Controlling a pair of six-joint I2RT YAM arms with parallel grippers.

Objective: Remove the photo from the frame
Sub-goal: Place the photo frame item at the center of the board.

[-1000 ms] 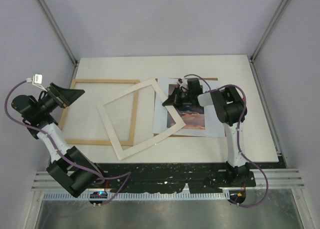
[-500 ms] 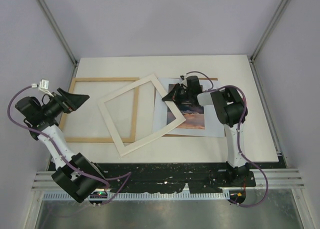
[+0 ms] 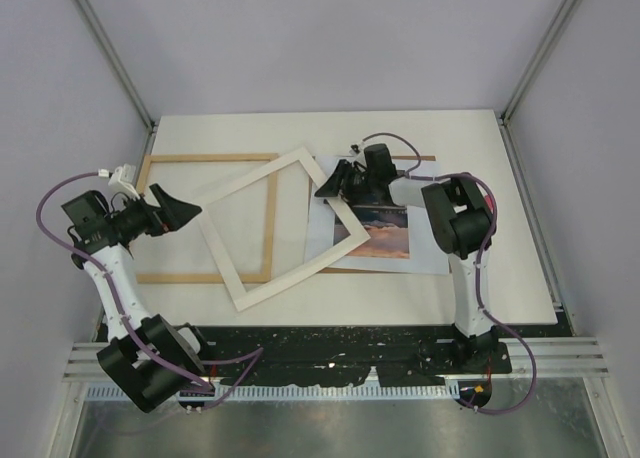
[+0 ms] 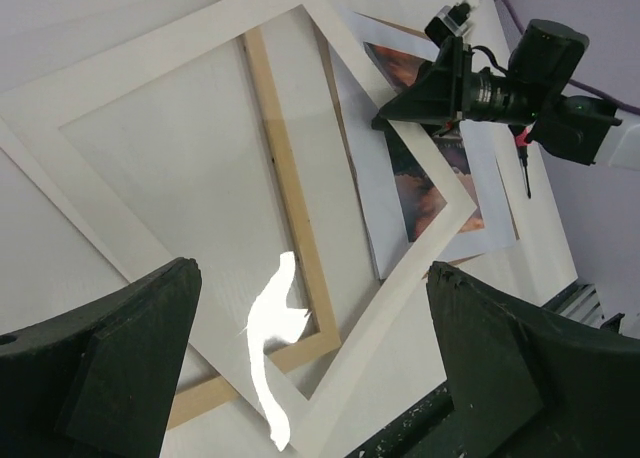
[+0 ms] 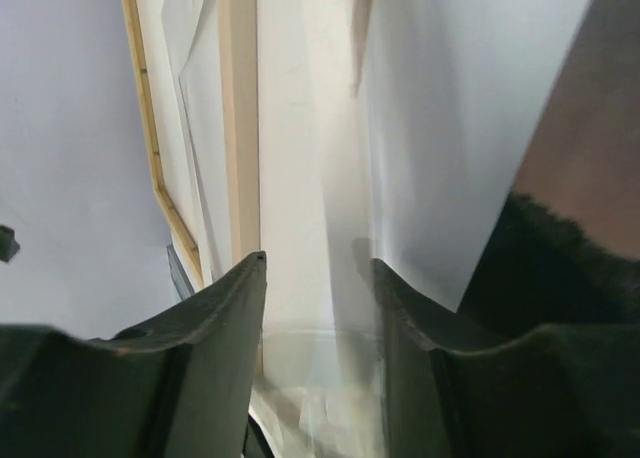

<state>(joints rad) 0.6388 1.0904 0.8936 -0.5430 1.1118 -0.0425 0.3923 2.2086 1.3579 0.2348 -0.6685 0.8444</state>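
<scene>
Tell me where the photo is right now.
Top view: the photo lies flat, right of centre, its left part under the white mat's right corner, with the right gripper over its far-left corner.

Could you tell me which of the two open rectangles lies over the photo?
The tilted white mat: one corner overlaps the photo. The wooden frame lies square, clear to its left.

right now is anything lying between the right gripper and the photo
Yes. The white mat lies tilted across the left part of the photo, directly under the right gripper. The photo's right side is uncovered.
</scene>
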